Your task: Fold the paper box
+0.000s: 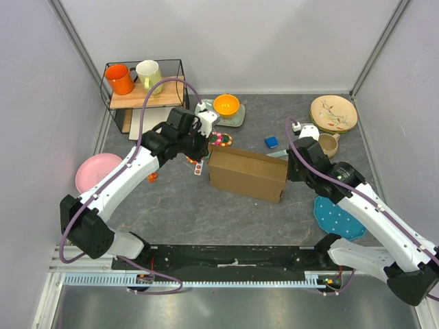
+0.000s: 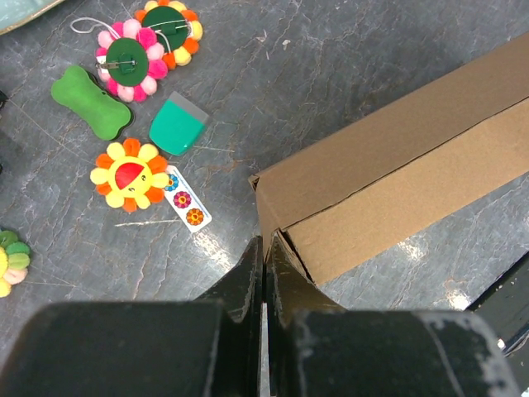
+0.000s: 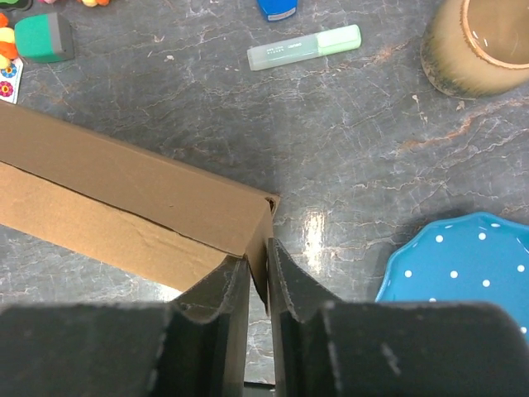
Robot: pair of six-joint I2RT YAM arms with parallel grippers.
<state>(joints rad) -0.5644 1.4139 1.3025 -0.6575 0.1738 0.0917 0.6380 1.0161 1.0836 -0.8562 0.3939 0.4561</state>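
Mid-table, slightly askew: large plain brown corrugated cardboard box [image 1: 247, 175], partly folded up into a long box.

At its left end: left gripper [image 2: 264, 244], fingertips pinched onto the end wall at the box's corner. At its right end: right gripper [image 3: 258, 248], pinched onto the end wall, with cardboard in the narrow gap between the fingers.

Crowded near the left end, though apart from the box: narrow white sticker strip [image 2: 183, 198] printed with small flowers, yellow-and-orange plush flower [image 2: 128, 175] with a red centre, teal block with a grey end [image 2: 178, 124], green bone-shaped piece [image 2: 89, 101], pink pom-pom flowers [image 2: 124, 62] with green centres.

Beyond the right end: pale green highlighter pen [image 3: 304, 47], its print too small to read; small blue object [image 1: 271, 142]; tan ceramic mug [image 3: 479, 41]. Near the right gripper: blue plate with white dots [image 3: 463, 265].

Further off: orange bowl [image 1: 226, 105], round beige patterned plate [image 1: 333, 113], pink plate [image 1: 96, 171], and a black wire rack [image 1: 182, 82] with an orange mug [image 1: 120, 79] and a cream mug [image 1: 149, 74].
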